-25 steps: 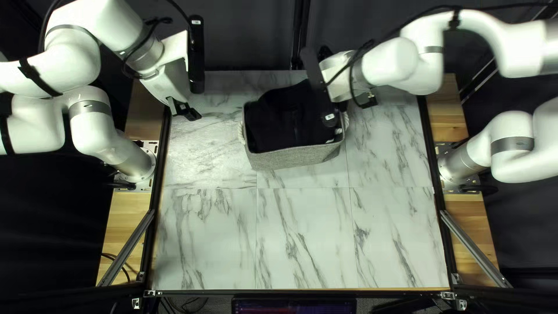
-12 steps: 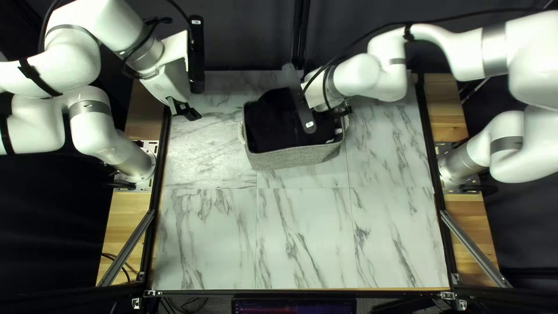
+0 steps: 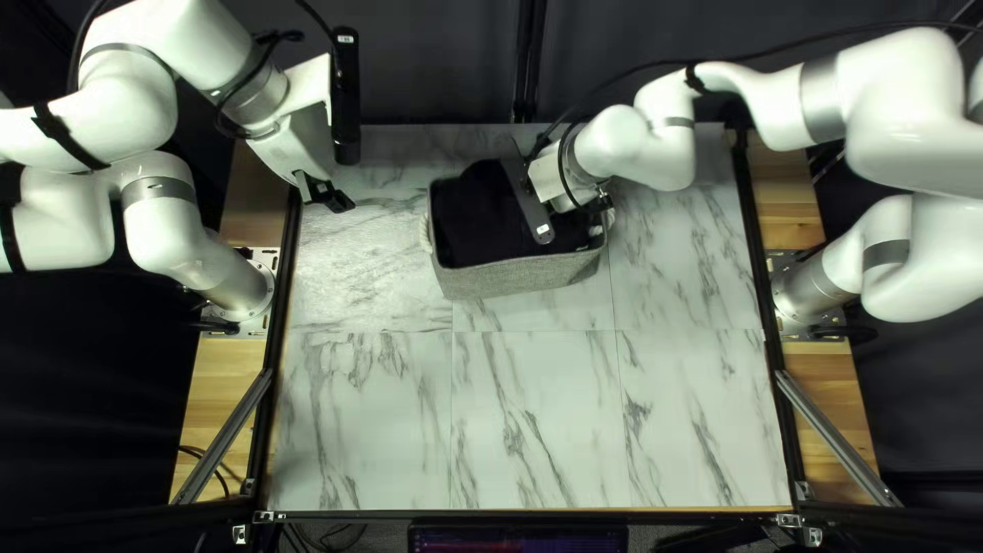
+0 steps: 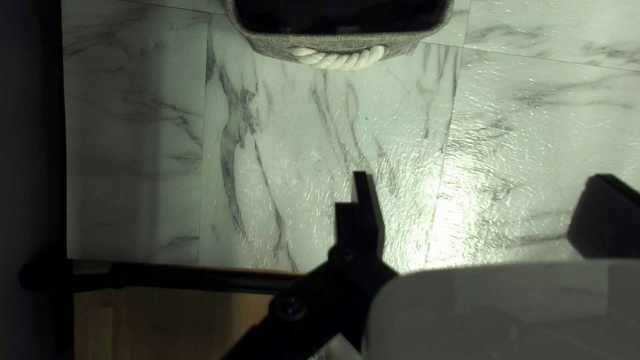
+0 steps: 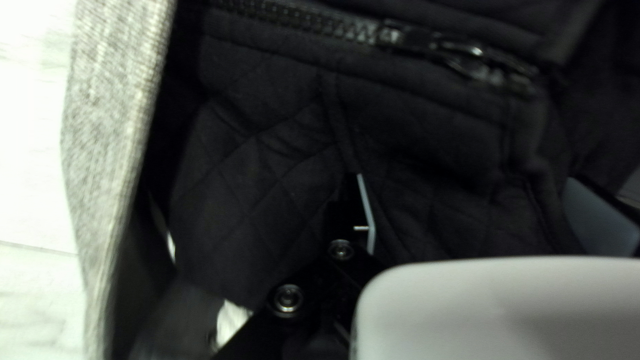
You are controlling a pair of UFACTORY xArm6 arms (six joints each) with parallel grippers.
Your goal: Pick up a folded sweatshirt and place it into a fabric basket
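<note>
- Finishing looks close: the dark sweatshirt [image 3: 476, 220] lies inside the fabric basket [image 3: 527, 278] at the table's far side.
- Withdrawing my right gripper [image 5: 467, 179], spread wide over the cloth, probably remains.
- My left gripper [image 4: 481, 177], also wide, hangs left of the basket.
- Only the right wrist view shows the zip [image 5: 387, 37].

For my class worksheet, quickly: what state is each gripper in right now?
Left gripper: open, holding nothing.
Right gripper: open, at the dark sweatshirt in the fabric basket, not clamped on it.
</note>
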